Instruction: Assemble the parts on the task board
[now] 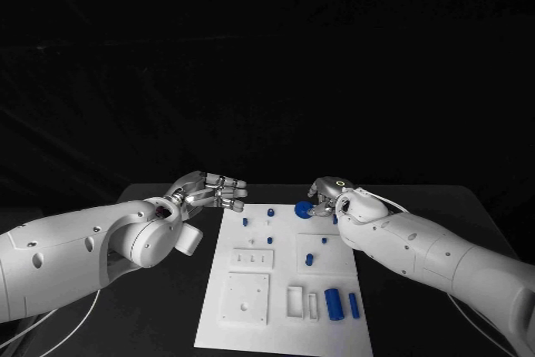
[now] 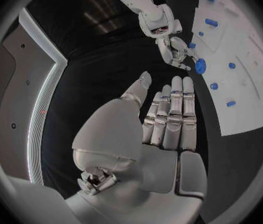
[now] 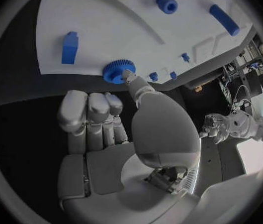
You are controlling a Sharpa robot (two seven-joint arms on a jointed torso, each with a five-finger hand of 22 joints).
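Black surface (image 1: 167, 326) with the white task board (image 1: 284, 291) lying in the middle. Right robot hand (image 1: 330, 195) is at the board's far edge, thumb touching a blue gear (image 1: 303, 210) there, not clearly gripping it. Left robot hand (image 1: 212, 191) hovers off the board's far left corner, fingers straight, holding nothing.

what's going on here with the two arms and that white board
A two-armed robot is working on a white task board on a black table, with small blue parts scattered over it. Its right hand is at the board's far edge, fingertips on a blue gear; whether it is gripped or just touched is hard to tell. The left hand hovers beside the board's far left corner, holding nothing, fingers loosely together.
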